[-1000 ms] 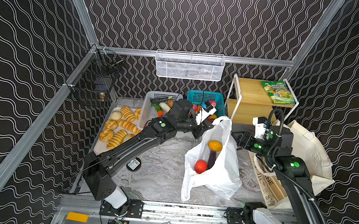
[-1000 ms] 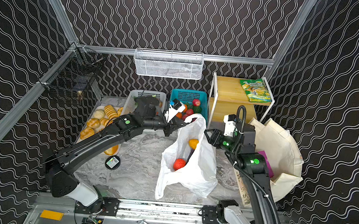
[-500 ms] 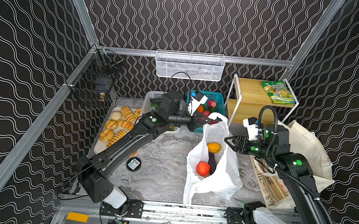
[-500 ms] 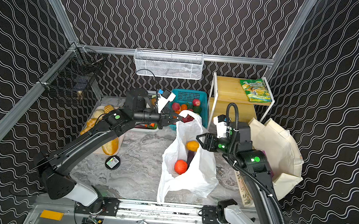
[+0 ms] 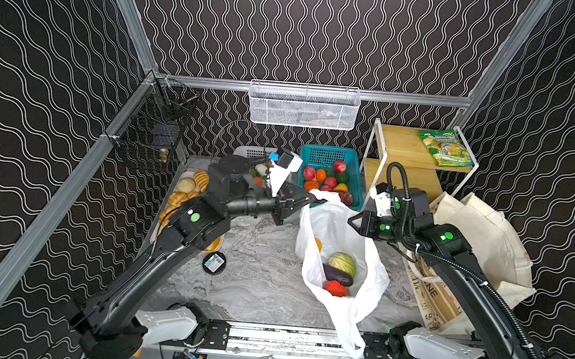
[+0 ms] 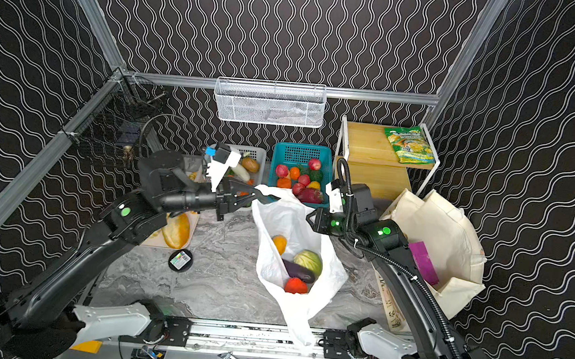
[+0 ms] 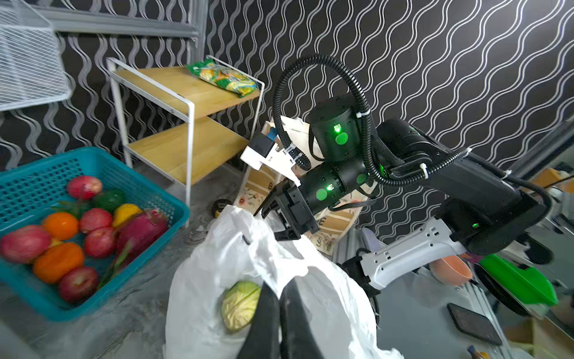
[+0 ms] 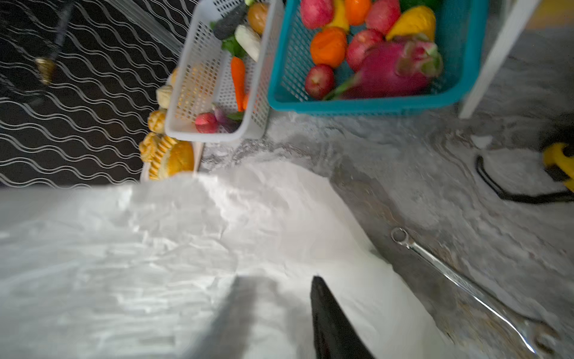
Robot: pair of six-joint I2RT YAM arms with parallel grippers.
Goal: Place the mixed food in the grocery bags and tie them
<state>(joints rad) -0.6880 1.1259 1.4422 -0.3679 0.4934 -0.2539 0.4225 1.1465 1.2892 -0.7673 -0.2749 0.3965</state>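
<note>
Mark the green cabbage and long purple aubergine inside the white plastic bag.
green cabbage (image 5: pixel 342 263): in a top view, its leafy crown.
long purple aubergine (image 5: pixel 338 275): in a top view, mid-body.

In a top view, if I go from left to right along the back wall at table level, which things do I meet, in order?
wire cage → white basket → teal basket → shelf
</note>
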